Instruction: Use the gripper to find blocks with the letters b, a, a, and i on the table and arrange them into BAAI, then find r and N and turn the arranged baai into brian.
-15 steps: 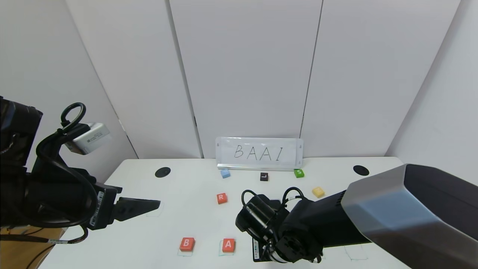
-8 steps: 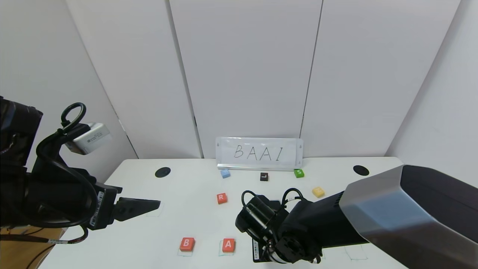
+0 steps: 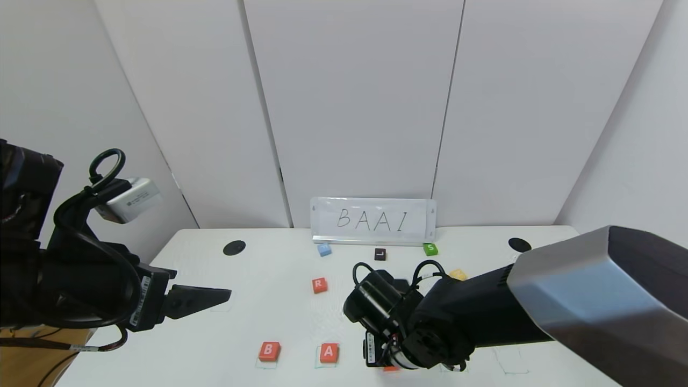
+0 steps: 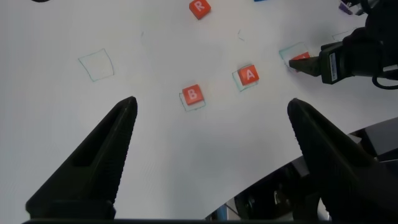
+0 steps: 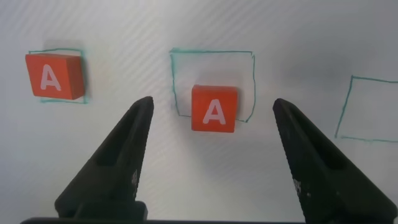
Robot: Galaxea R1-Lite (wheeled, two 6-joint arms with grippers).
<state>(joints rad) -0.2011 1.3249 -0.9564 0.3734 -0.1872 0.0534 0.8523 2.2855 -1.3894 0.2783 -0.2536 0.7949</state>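
On the white table (image 3: 258, 301), the orange-red B block (image 3: 269, 351) and an A block (image 3: 329, 352) each sit on a green outline near the front edge. A second A block (image 5: 214, 109) lies on the lower edge of the following green outline, seen in the right wrist view; only a sliver of it (image 3: 391, 368) shows in the head view. My right gripper (image 5: 212, 104) hovers over it, open and empty, its fingers apart on either side. The R block (image 3: 319, 285) lies mid-table. My left gripper (image 3: 215, 294) is open, held above the table's left side. The purple I block is hidden in the head view.
A BAAI sign (image 3: 373, 220) stands at the back. In front of it lie a light blue block (image 3: 323, 249), a black L block (image 3: 380, 254), a green S block (image 3: 430, 249) and a partly hidden yellow block (image 3: 458, 274). An empty green outline (image 5: 373, 109) lies beside the second A.
My right gripper has opened wider, and the head view now shows a sliver of the second A block. The left arm has not moved.
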